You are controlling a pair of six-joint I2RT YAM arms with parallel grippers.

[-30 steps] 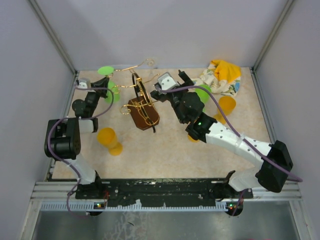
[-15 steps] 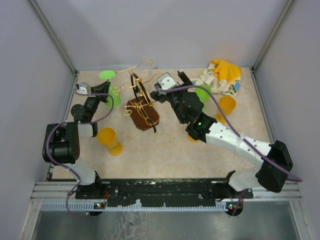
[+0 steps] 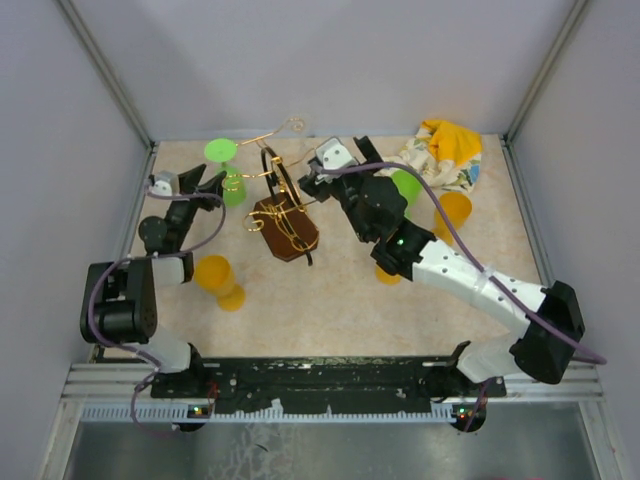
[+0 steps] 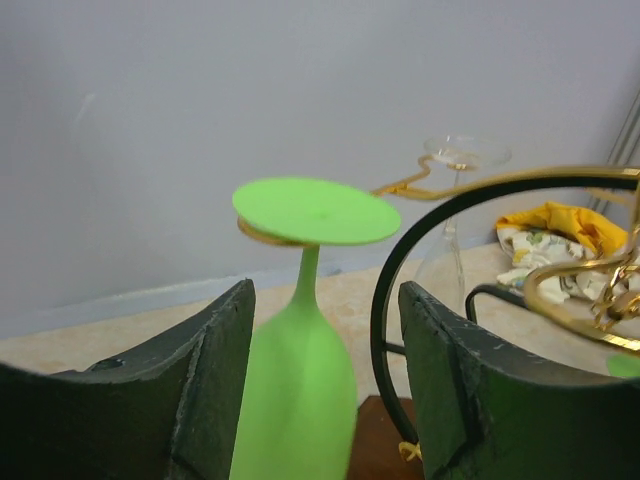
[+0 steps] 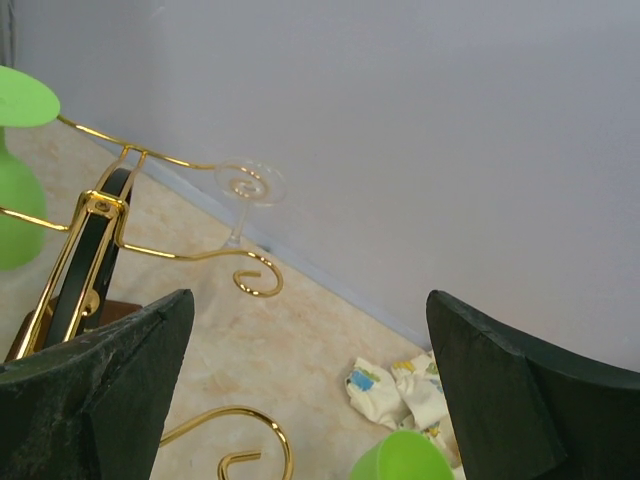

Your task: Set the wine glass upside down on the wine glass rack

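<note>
The green wine glass (image 4: 300, 380) hangs upside down, its round foot (image 4: 315, 210) resting on a gold arm of the wine glass rack (image 3: 285, 225). My left gripper (image 4: 325, 295) is open, with the glass bowl beyond its fingertips and a gap showing on the right side. From above, the left gripper (image 3: 212, 185) sits just left of the green wine glass (image 3: 230, 185). A clear glass (image 5: 248, 185) hangs from a far arm of the wine glass rack (image 5: 190, 255). My right gripper (image 5: 310, 310) is open and empty, right of the rack; from above it is the right gripper (image 3: 335, 170).
An orange goblet (image 3: 218, 278) lies left of centre near my left arm. A green goblet (image 3: 405, 185), an orange goblet (image 3: 453, 210) and a crumpled printed cloth (image 3: 445, 150) sit at the back right. Walls close in the left, right and back.
My left gripper's jaws have opened off the green glass, which now hangs from the rack arm by its foot. The left arm has drawn back slightly. The right arm has barely moved.
</note>
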